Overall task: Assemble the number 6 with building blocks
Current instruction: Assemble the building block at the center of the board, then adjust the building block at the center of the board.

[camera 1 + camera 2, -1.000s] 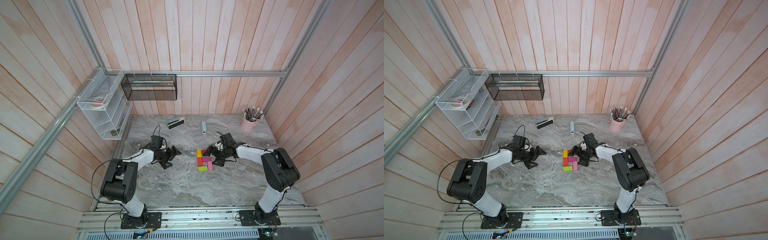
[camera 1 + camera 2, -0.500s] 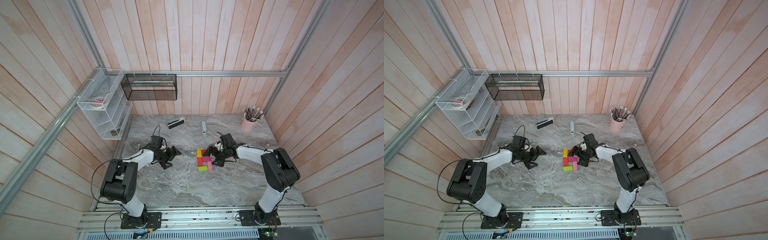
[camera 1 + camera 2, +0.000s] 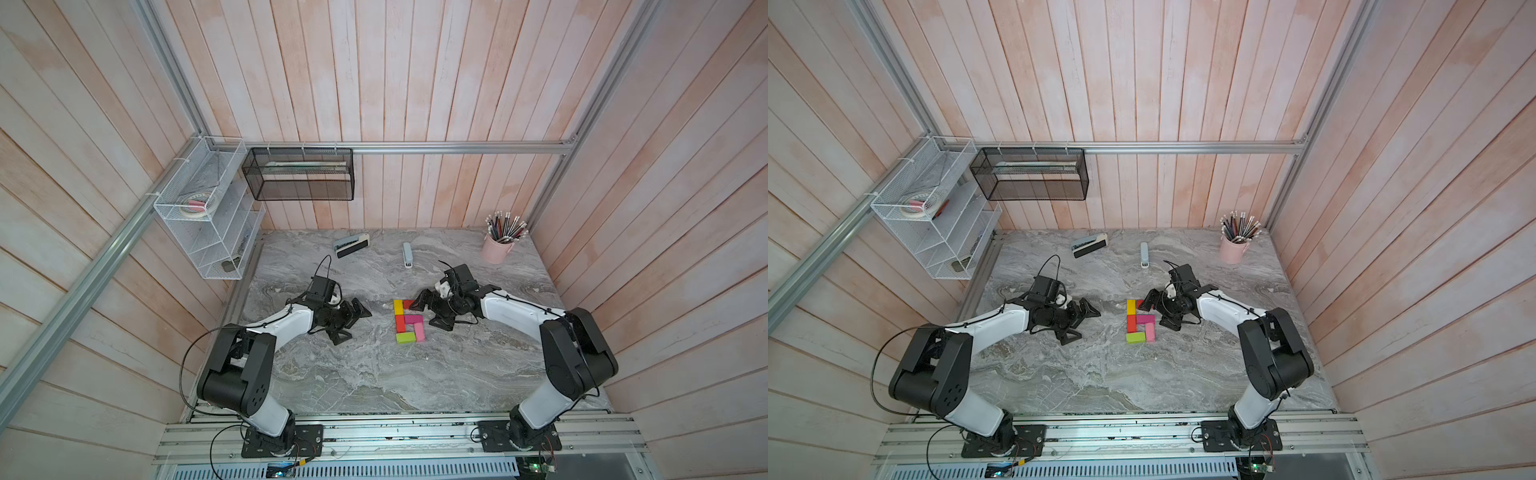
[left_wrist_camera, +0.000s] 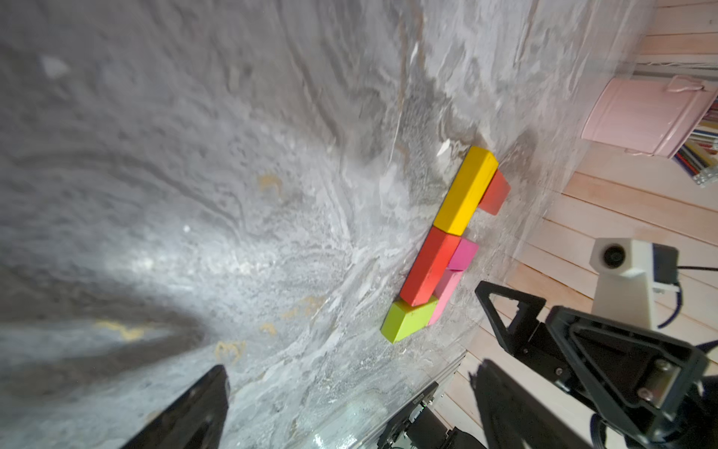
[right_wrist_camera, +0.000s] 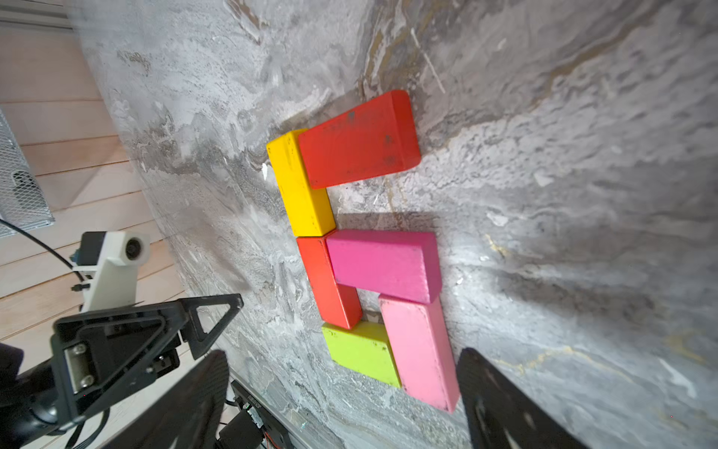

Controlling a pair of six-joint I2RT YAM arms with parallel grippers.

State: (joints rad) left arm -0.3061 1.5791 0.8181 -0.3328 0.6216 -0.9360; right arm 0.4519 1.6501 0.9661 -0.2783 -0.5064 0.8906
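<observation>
Between our left gripper (image 3: 352,323) and right gripper (image 3: 424,316), both wide open and empty, lies the number 6 (image 3: 409,320): green block (image 5: 359,355) nearest, askew red block (image 5: 359,142) farthest. We judge the blocks (image 5: 384,264) light, stiff, smooth-sided; pinch across the long sides.
</observation>
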